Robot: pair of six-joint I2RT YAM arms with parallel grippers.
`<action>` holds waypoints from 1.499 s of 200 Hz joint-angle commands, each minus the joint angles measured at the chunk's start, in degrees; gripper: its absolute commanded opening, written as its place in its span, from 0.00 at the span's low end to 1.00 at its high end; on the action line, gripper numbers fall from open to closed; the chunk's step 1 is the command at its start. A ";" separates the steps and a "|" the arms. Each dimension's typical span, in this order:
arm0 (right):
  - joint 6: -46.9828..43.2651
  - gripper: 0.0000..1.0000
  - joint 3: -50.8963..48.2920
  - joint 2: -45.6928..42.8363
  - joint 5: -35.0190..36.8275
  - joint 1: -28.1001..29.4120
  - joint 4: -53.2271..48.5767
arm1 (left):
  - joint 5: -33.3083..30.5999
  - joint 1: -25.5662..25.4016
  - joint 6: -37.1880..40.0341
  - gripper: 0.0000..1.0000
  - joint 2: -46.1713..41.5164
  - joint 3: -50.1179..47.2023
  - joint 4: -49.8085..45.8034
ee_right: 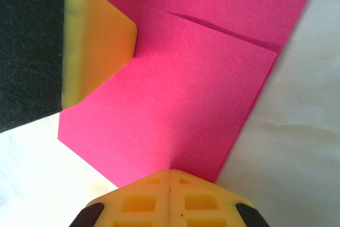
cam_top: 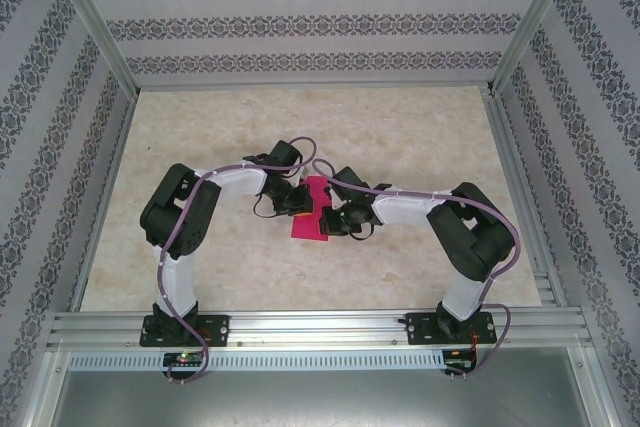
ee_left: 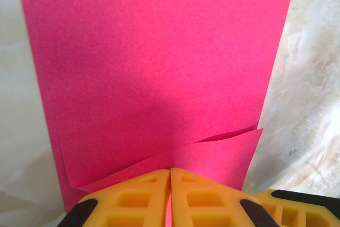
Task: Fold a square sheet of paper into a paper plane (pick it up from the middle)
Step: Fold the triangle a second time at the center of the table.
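Observation:
The square sheet of paper is magenta-pink and lies doubled over into a narrow strip at the middle of the table. In the left wrist view the sheet of paper shows two layers, the upper edge slightly lifted. My left gripper is shut on its middle, with pink showing in the slit between the yellow fingers. From the opposite side my right gripper is shut on the sheet of paper. From above, the left gripper and right gripper flank the strip.
The table is pale marble-patterned, walled by patterned panels with aluminium rails along the near edge. The left gripper's yellow finger and dark body sit close in the right wrist view. Bare table lies behind and to both sides.

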 commanded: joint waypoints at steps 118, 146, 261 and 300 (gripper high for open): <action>2.12 0.04 -2.50 1.49 2.08 0.52 -2.80 | -0.61 -4.22 -4.27 0.10 -2.07 -5.25 4.84; 0.84 0.04 -3.49 1.90 3.42 0.56 -4.92 | -1.98 -2.36 -3.69 0.10 -1.56 -6.19 6.15; -3.04 0.03 -5.83 4.57 4.85 0.56 -8.93 | -3.11 9.10 0.26 0.11 -0.52 -7.67 10.17; -1.74 0.05 -4.07 2.89 4.37 0.59 -7.78 | -3.39 9.55 1.28 0.13 -0.47 -4.53 7.63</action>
